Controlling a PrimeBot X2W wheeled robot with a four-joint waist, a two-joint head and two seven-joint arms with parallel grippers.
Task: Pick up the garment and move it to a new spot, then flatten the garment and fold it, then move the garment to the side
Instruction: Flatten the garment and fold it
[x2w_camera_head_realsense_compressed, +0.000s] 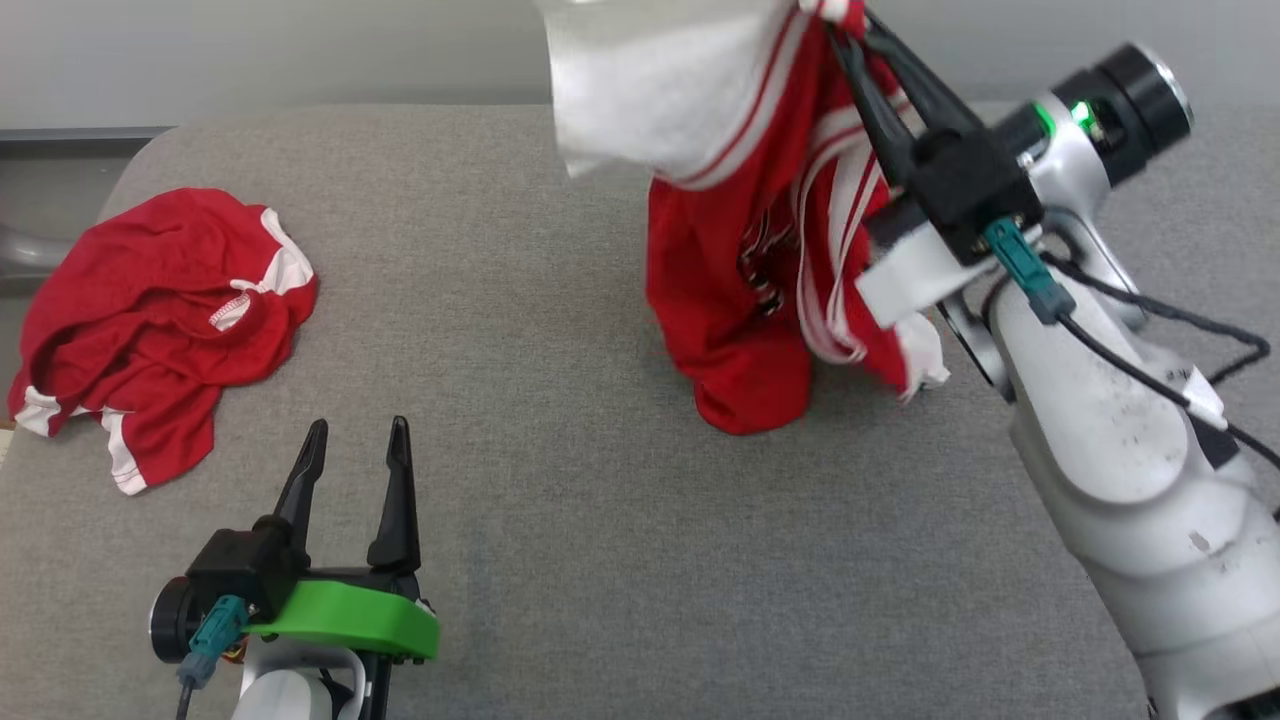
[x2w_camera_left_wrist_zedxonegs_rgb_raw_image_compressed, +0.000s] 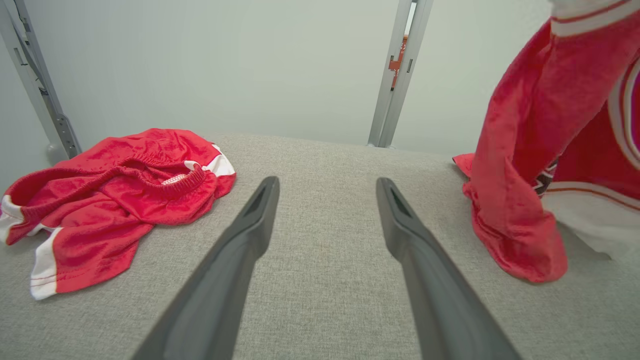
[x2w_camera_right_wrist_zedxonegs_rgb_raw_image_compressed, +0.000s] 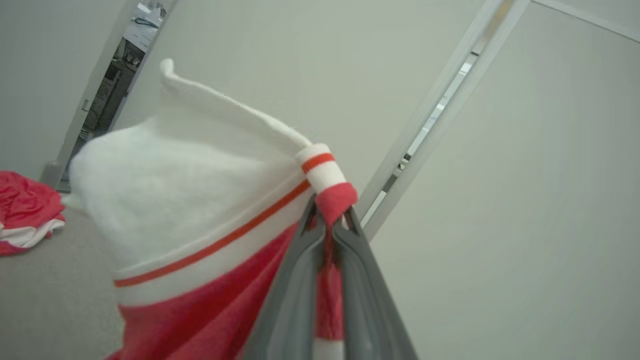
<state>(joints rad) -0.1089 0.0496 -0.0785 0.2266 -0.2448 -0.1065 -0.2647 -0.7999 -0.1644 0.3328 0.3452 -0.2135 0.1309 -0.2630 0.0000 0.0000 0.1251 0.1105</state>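
Note:
A red and white garment (x2w_camera_head_realsense_compressed: 740, 200) hangs from my right gripper (x2w_camera_head_realsense_compressed: 850, 30), which is shut on its striped edge high at the top of the head view. Its lower red end still touches the grey table (x2w_camera_head_realsense_compressed: 560, 480). In the right wrist view the two fingers pinch a red fold of the garment (x2w_camera_right_wrist_zedxonegs_rgb_raw_image_compressed: 200, 210) at the gripper (x2w_camera_right_wrist_zedxonegs_rgb_raw_image_compressed: 330, 220). My left gripper (x2w_camera_head_realsense_compressed: 355, 450) stands open over the table's front left, holding nothing. In the left wrist view the gripper (x2w_camera_left_wrist_zedxonegs_rgb_raw_image_compressed: 327, 192) points across the table, with the hanging garment (x2w_camera_left_wrist_zedxonegs_rgb_raw_image_compressed: 525, 175) at the right.
Red shorts with white trim (x2w_camera_head_realsense_compressed: 160, 310) lie crumpled at the table's left edge, also seen as red shorts (x2w_camera_left_wrist_zedxonegs_rgb_raw_image_compressed: 115, 200) in the left wrist view. A pale wall and metal frame posts (x2w_camera_left_wrist_zedxonegs_rgb_raw_image_compressed: 395, 75) stand behind the table.

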